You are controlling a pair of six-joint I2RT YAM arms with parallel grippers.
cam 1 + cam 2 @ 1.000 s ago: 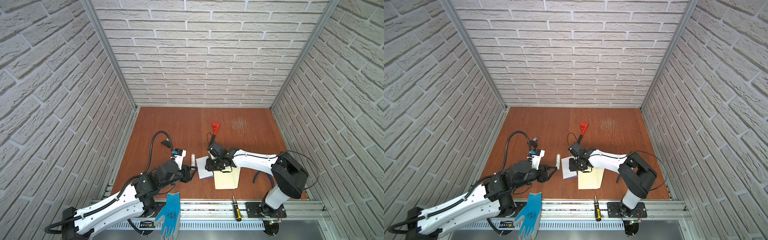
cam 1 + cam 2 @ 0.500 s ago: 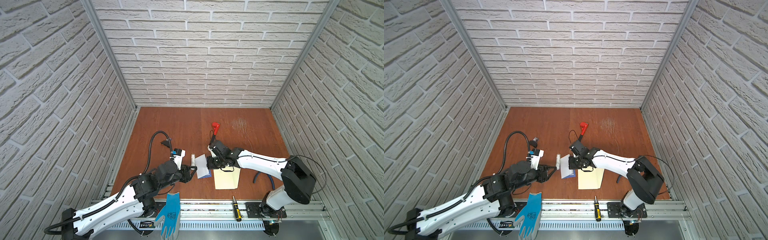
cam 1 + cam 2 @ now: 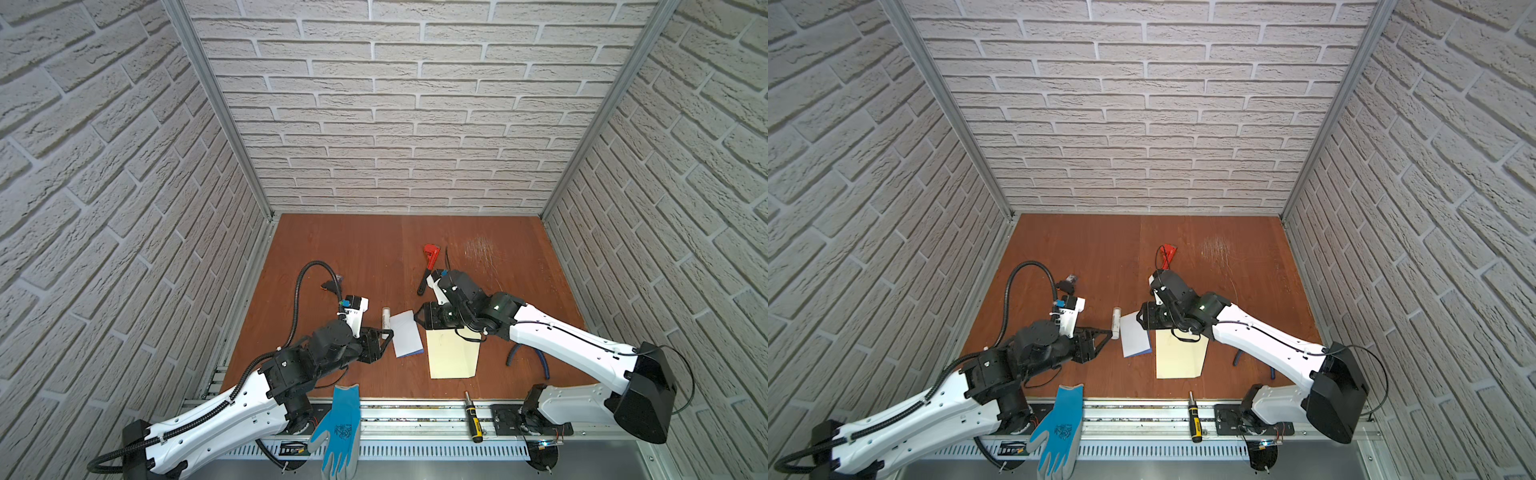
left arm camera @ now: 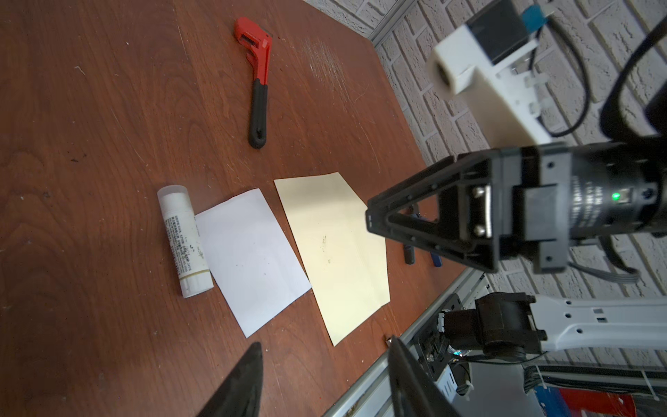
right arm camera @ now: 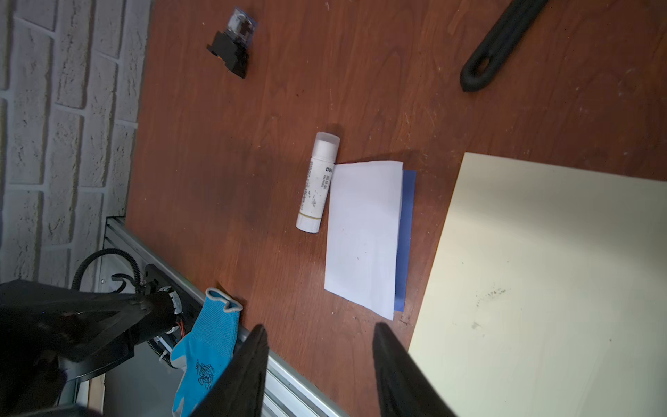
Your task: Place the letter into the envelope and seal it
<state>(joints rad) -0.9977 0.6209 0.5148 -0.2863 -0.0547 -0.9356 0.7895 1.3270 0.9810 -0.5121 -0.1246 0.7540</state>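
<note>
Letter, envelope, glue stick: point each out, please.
letter [image 3: 405, 336], in a top view, middle of white back.
envelope [image 3: 452, 356], in a top view, bare middle.
glue stick [image 4: 184, 238], left wrist view, mid-barrel.

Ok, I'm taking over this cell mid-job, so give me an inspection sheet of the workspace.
Surface: brown wooden table, scuffed patch at the far side.
Job's things: letter folded, lying flat, outside the envelope; a gap between them.
Clutter: glue stick beside the letter; red wrench; small black part; pliers; glove and screwdriver on the front rail.
Tools: left tool and right tool open, holding nothing.
Cables: black conduit loops above the left arm.
Surroundings: brick-pattern walls.
</note>
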